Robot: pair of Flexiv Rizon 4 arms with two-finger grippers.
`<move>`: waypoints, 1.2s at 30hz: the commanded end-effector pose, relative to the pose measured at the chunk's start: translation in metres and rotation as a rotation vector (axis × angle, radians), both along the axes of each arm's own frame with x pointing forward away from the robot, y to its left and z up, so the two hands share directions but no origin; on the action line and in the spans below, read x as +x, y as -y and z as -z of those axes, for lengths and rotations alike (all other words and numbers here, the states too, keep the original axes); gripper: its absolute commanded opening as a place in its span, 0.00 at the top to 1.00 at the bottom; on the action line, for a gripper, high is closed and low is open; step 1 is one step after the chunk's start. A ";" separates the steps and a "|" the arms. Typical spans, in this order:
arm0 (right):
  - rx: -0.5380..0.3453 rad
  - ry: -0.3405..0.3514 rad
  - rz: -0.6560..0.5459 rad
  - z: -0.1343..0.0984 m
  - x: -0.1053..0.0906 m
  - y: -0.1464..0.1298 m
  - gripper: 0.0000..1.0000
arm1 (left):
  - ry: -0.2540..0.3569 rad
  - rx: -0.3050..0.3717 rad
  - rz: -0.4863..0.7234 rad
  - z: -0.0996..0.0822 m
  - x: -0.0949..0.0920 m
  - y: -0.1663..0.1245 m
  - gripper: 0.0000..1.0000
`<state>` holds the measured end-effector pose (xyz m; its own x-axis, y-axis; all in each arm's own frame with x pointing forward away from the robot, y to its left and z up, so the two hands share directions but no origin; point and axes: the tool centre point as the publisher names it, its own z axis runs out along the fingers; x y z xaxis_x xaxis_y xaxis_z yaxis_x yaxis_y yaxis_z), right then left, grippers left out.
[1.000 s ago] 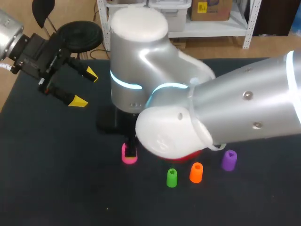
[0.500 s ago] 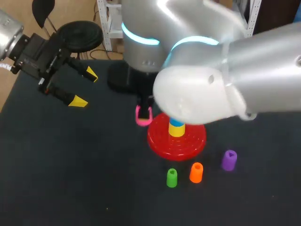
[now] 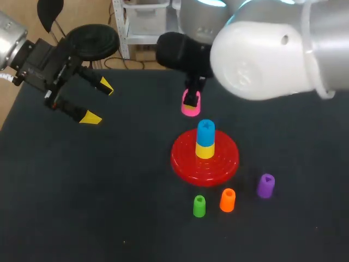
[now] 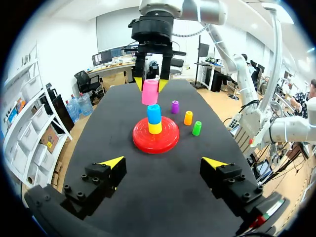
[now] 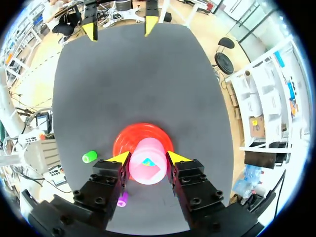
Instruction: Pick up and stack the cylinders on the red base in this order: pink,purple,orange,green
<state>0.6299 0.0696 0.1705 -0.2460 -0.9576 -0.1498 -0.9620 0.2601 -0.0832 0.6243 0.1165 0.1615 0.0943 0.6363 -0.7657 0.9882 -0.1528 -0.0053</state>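
2 tools: right tool (image 5: 148, 159) is pinching the pink cylinder (image 3: 191, 105) in the air, close to the red base (image 3: 182, 159). Left tool (image 4: 164, 162) hangs spread wide; purple cylinder (image 3: 265, 185), orange cylinder (image 3: 227, 200) and green cylinder (image 3: 199, 206) stand on the surface (image 3: 82, 191).

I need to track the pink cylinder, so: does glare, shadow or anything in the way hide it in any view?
Head view: the shiny right arm covers most of the right hand; the pink cylinder shows, well lit, beneath it. Left wrist view: evenly lit, cylinder unobstructed. Right wrist view: cylinder's top bright under the lights, hiding the middle of the red base.
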 end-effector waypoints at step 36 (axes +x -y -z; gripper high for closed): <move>-0.045 -0.121 0.097 0.035 -0.013 0.032 1.00 | 0.003 -0.001 -0.001 0.001 -0.001 0.000 0.00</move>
<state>0.6179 0.0387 0.1365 -0.3503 -0.9343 -0.0654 -0.9366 0.3498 0.0202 0.6243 0.1165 0.1615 0.0943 0.6363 -0.7657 0.9882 -0.1528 -0.0053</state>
